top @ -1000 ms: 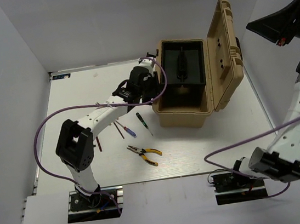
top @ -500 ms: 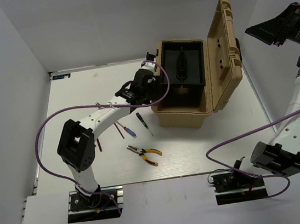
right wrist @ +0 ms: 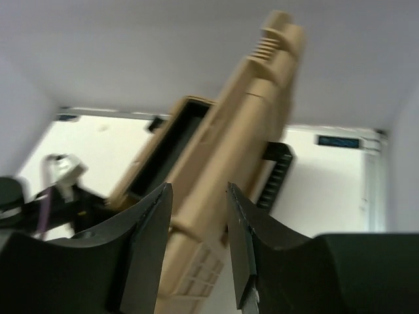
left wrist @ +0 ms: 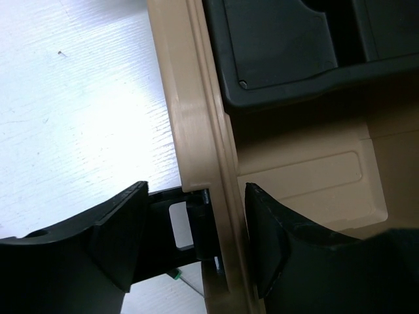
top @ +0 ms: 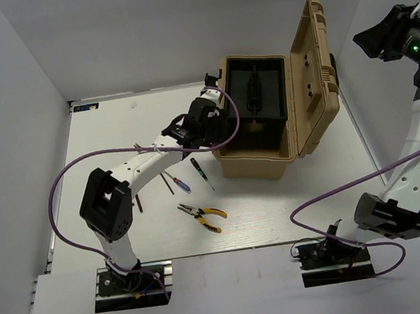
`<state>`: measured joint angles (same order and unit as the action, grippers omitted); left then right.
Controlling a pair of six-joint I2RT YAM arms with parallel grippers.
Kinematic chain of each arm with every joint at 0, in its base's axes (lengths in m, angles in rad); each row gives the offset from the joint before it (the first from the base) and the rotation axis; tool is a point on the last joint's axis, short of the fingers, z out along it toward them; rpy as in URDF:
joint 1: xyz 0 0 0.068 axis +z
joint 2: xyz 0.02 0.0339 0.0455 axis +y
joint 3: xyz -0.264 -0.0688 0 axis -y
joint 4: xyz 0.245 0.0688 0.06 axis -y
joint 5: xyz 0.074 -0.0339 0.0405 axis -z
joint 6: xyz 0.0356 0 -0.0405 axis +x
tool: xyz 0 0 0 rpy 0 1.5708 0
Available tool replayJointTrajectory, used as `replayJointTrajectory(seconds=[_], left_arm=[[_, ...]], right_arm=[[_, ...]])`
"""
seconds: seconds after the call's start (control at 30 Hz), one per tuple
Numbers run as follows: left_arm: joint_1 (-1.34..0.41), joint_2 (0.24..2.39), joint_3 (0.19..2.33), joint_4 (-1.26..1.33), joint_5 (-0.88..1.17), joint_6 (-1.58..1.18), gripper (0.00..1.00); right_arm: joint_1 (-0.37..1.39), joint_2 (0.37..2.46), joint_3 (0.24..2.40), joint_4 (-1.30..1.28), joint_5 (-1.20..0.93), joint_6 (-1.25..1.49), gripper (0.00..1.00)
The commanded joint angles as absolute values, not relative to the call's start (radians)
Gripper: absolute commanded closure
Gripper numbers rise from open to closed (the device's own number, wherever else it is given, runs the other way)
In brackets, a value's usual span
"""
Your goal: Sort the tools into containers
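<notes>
Tan plastic toolbox [top: 257, 162] stands lid-up, so shifting it by its wall looks next. Left gripper [left wrist: 196, 193] straddles its nine o'clock wall, jaws parted, clamping nothing; right gripper [right wrist: 198, 190] hangs high at three o'clock, half-spread, empty. Yellow-handled pliers [top: 202, 217] lie at its seven o'clock: close on the wall, then pull the box

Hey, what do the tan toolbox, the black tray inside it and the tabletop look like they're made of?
Toolbox: likely molded plastic, matte tan, with ribbed edges and recessed panels. Tray: probably black plastic, with a slight sheen and rounded molded corners. Tabletop: white with a faint wood-like grain, perhaps laminate; hard to say.
</notes>
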<state>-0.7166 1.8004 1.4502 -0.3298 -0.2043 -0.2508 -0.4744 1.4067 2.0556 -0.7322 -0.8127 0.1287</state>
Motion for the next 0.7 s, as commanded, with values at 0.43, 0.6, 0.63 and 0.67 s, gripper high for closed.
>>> replayJointTrajectory(seconds=[0.43, 0.6, 0.63, 0.67], left_arm=[[-0.747, 1.818, 1.48, -0.523, -0.333, -0.301, 0.57], [-0.767, 1.829, 1.471, -0.523, -0.365, -0.415, 0.66], [-0.767, 1.829, 1.471, -0.523, -0.365, -0.432, 0.66], [-0.767, 1.829, 1.459, -0.509, -0.365, -0.451, 0.66]], right_arm=[[-0.282, 1.339, 2.019, -0.738, -0.27, -0.032, 0.57], [-0.259, 1.319, 2.003, -0.738, -0.279, -0.017, 0.57], [-0.25, 1.321, 2.003, -0.738, -0.282, -0.012, 0.57], [-0.249, 1.312, 2.005, -0.739, -0.282, -0.011, 0.57]])
